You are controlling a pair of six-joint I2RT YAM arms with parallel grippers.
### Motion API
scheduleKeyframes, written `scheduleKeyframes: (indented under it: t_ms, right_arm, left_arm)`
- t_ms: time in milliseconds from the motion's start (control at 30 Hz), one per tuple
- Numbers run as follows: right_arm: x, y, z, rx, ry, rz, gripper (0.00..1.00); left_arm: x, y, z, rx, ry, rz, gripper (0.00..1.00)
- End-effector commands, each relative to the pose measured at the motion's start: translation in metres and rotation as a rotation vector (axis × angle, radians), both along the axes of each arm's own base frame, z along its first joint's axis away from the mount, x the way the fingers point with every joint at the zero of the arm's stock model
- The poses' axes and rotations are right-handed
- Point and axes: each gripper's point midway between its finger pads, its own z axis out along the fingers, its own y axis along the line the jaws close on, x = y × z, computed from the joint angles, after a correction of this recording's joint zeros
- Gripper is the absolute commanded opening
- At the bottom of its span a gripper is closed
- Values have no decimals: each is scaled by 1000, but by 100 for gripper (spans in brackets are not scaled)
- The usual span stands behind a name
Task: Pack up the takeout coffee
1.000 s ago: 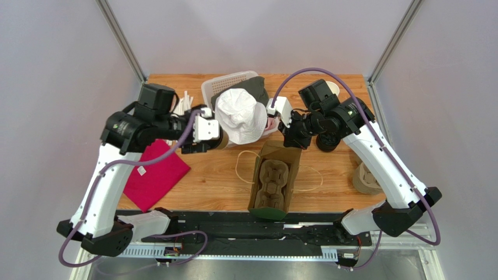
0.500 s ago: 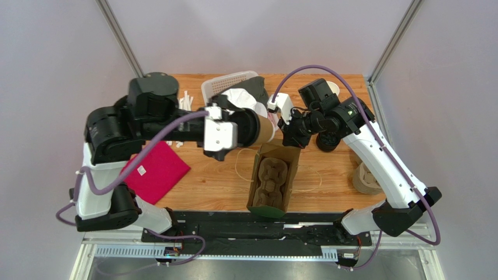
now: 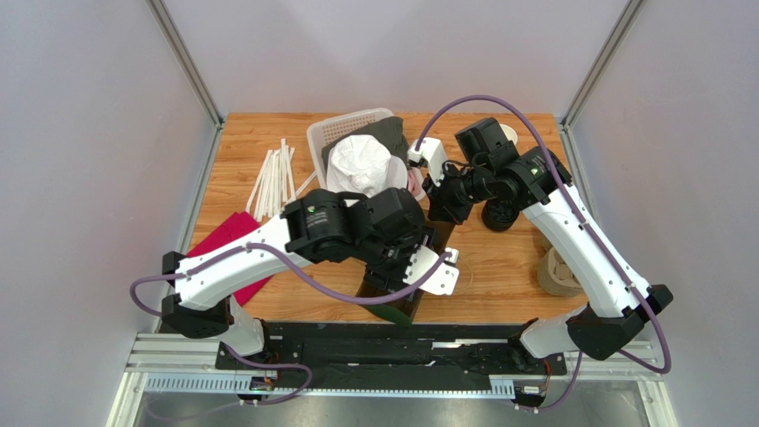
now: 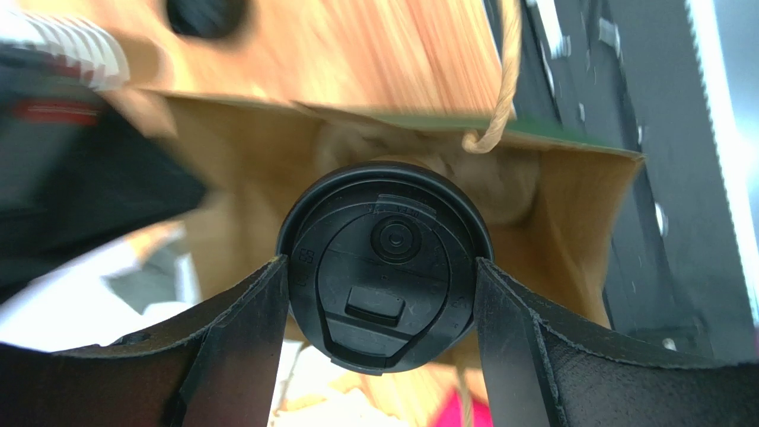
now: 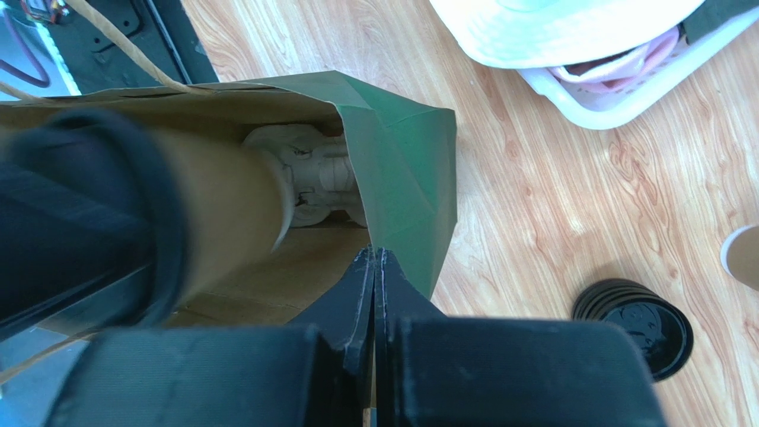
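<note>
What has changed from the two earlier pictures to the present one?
The left gripper, gripping the takeout coffee throughout, swung from beside the white basket toward the near edge and now holds it base first at the mouth of the paper bag. The right gripper stayed shut on the bag's rim; the basket and black lid pile did not move.

The left gripper [image 4: 379, 285] has swung the takeout coffee [image 4: 385, 253] from the basket [image 3: 343, 124] into the paper bag [image 5: 401, 169].
</note>
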Motion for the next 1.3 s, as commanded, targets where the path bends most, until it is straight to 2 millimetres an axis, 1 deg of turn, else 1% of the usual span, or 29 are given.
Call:
scheduleKeyframes:
  t_ms: [0,33,67,133,167,200,233,267,300,367,400,467,500,533,567,600,700,733,800,833,867,900,933,1000,1067,1133,1167,1233,1267]
  right_arm:
    - [-6,5,18,84,-29,17,0]
    - [-8,5,18,86,-24,21,0]
    - [-9,7,17,92,-20,31,0]
    - [-14,5,14,90,-7,38,0]
    - [-17,6,13,97,4,47,0]
    - [-20,5,12,97,10,52,0]
    - [-23,4,8,95,19,58,0]
    - [-26,3,6,96,30,61,0]
    - [-31,1,4,91,41,65,0]
    - [-41,-3,0,89,66,78,0]
    - [-47,-7,-4,79,85,82,0]
    - [-59,-16,-12,65,99,85,0]
    - [-63,-20,-16,53,100,90,0]
    - [-65,-23,-19,45,100,89,0]
    - [-66,-29,-22,31,85,73,1]
    - [-68,-32,-29,15,97,70,1]
    - [-77,-34,-31,22,118,78,8]
    - [-79,-34,-32,27,124,84,15]
    - [-87,-35,-29,36,141,106,26]
    - [-89,-35,-29,35,141,125,38]
    - [-92,-35,-25,42,140,143,42]
    - [-91,-35,-25,37,142,139,45]
    - [-87,-35,-19,44,118,135,51]
    - [-74,-34,-13,39,62,106,54]
    - [-60,-31,0,60,6,76,61]
    - [-53,-28,11,86,-20,59,65]
    - [-53,-24,23,122,-41,56,65]
    - [-57,-20,35,164,-45,64,65]
    - [-69,-17,46,216,-41,102,62]
  left_arm:
    - [14,8,-24,62,-66,50,38]
    - [15,7,-30,67,-69,51,38]
    - [15,7,-42,91,-64,45,38]
    - [17,1,-45,66,-82,34,38]
    - [19,4,-60,96,-84,34,38]
    - [20,1,-58,67,-98,32,38]
    - [21,1,-62,68,-103,26,38]
    - [22,4,-74,88,-96,27,38]
    - [23,4,-72,66,-101,29,38]
    - [28,9,-82,73,-84,45,38]
    - [30,11,-75,41,-87,56,38]
    - [31,14,-74,12,-57,68,38]
    - [31,15,-63,-37,-62,71,38]
    - [31,15,-59,-61,-64,71,38]
    - [27,17,-62,-68,-55,59,38]
    - [26,17,-53,-110,-63,56,38]
    - [21,20,-54,-119,-46,44,38]
    - [20,19,-54,-125,-43,42,38]
    - [19,19,-55,-127,-40,37,38]
    - [19,18,-56,-125,-36,36,38]
    - [18,18,-56,-127,-31,32,38]
    - [17,19,-56,-131,-29,29,38]
    - [16,19,-56,-132,-25,25,38]
    - [14,19,-58,-141,-19,17,38]
    - [13,19,-59,-146,-14,14,38]
    - [13,20,-57,-157,-7,18,38]
    - [14,20,-57,-159,-6,21,38]
    - [15,21,-56,-166,1,28,38]
    - [15,21,-55,-170,5,33,38]
